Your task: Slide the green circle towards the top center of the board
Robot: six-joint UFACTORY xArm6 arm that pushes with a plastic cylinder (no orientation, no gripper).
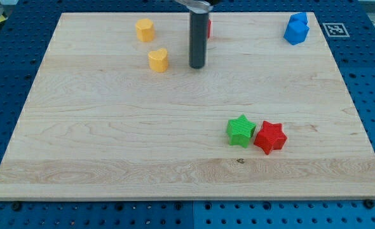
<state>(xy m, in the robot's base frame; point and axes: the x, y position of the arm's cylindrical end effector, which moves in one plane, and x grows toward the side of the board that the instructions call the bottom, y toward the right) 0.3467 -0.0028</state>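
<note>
No green circle shows in the camera view; the rod may hide it. My tip [197, 66] rests on the board near the view's top centre, just right of a yellow heart [158, 59]. A sliver of a red block [209, 27] shows behind the rod's right side, its shape hidden. The only green block I see is a green star [241, 130] at the lower right, far below my tip and touching a red star [270, 137] on its right.
A yellow hexagon [145, 29] sits at the view's top left of centre, above the heart. Blue blocks [296, 28] are bunched at the top right corner. The wooden board [111, 140] lies on a blue perforated table.
</note>
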